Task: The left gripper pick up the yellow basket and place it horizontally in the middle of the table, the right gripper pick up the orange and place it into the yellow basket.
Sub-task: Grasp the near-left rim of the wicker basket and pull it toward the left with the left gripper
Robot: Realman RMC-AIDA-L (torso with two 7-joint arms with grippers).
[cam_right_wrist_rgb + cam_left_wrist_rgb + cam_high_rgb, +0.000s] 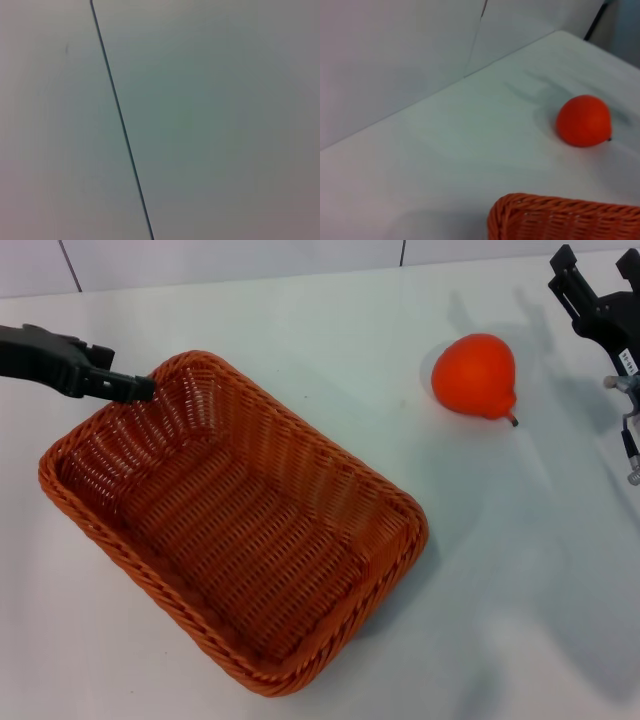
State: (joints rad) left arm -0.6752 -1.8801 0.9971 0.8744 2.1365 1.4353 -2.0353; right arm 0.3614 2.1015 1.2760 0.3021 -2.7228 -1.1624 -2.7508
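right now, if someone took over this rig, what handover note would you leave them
Left gripper: nearing the far-left corner of the orange-brown basket, fingertips not yet at the braided rim; it is open, not clamped.
Right gripper: raised at the far right edge of the head view, away from the orange, holding nothing visible.
Basket: sits on the table at an angle, left of centre, with nothing in it.
Orange: on its side on the table, right of and beyond the basket, apart from it.
Done: nothing yet; left gripper is still nearing the basket.
Left: set the basket horizontal in the middle, then pick the orange and place it in the basket.
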